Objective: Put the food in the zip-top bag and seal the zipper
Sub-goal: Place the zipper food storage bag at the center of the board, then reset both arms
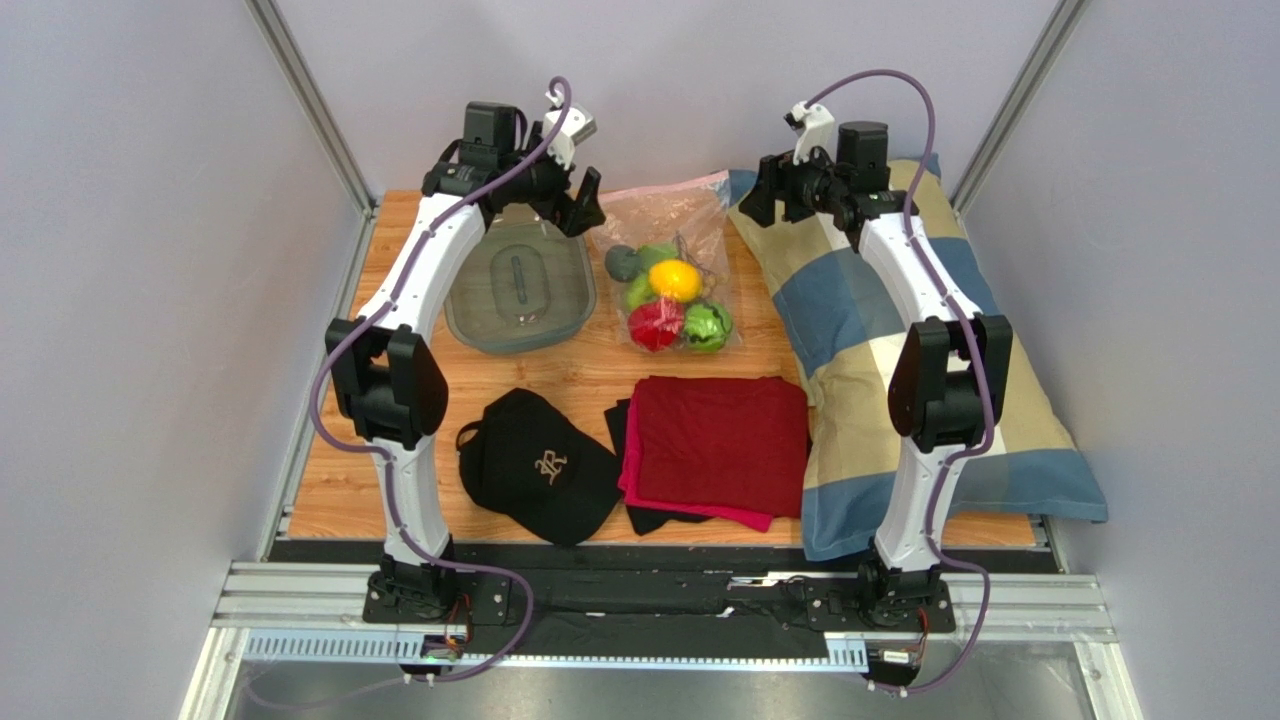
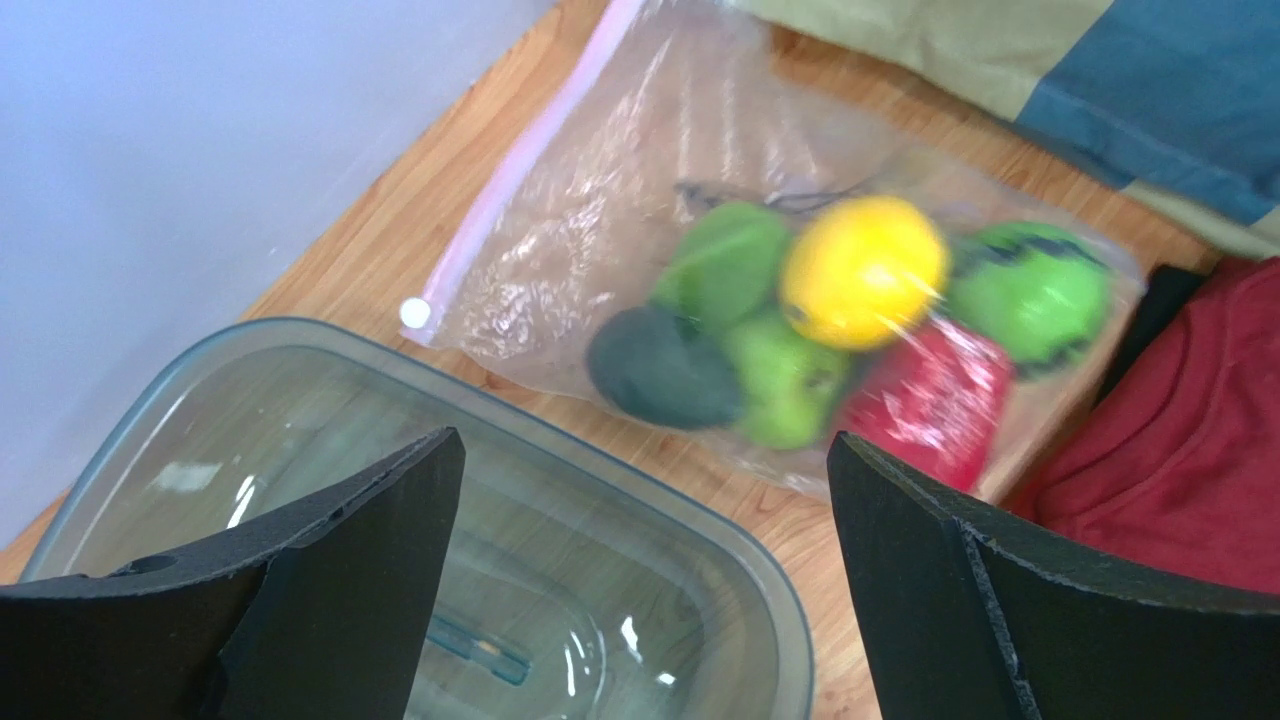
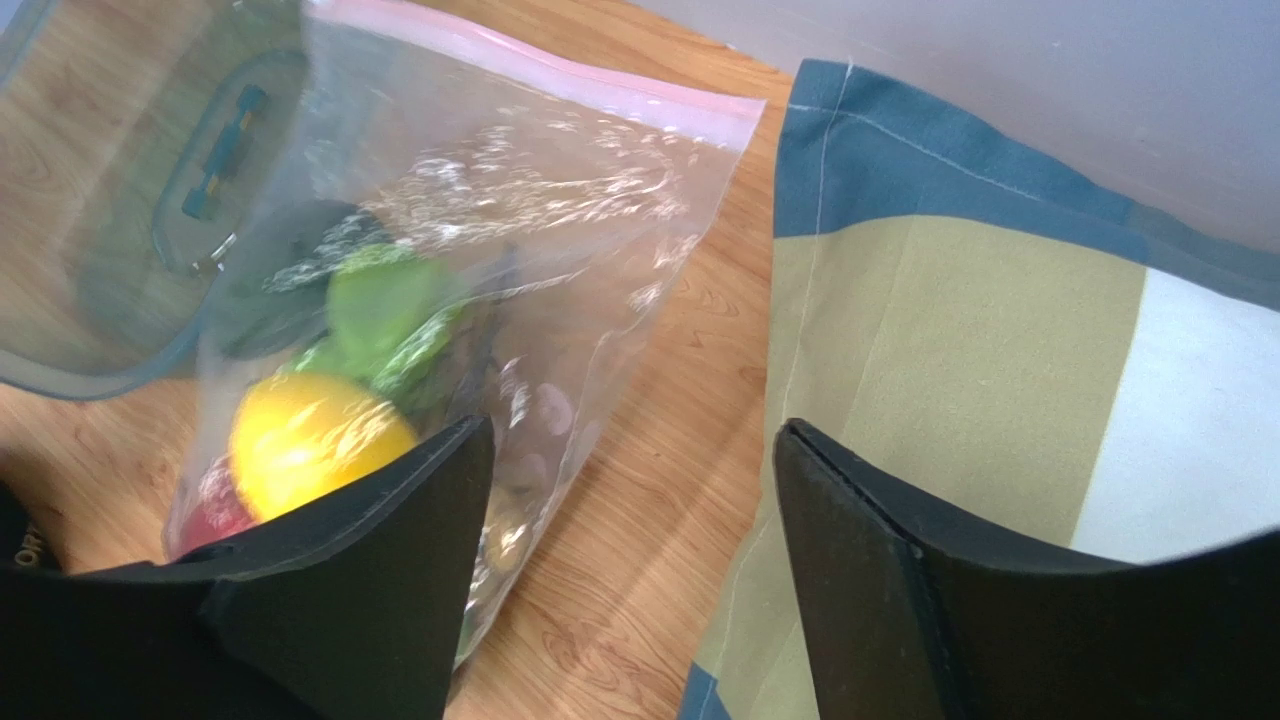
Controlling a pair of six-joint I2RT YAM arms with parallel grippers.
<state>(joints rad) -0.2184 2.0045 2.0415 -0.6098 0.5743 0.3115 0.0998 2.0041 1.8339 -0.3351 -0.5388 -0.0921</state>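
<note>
clear zip-top bag (image 2: 631, 195), food (image 2: 864, 270) inside

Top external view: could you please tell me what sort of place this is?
Likely a robot test cell, not a home: a small wooden table boxed in by plain grey panels, with staged props like a black cap and a checked pillow.

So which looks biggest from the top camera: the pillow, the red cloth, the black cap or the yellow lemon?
1. checked pillow, clearly the largest.
2. red cloth and black cap: they look about alike, so I won't rank them.
3. yellow lemon, smallest by far.
</note>
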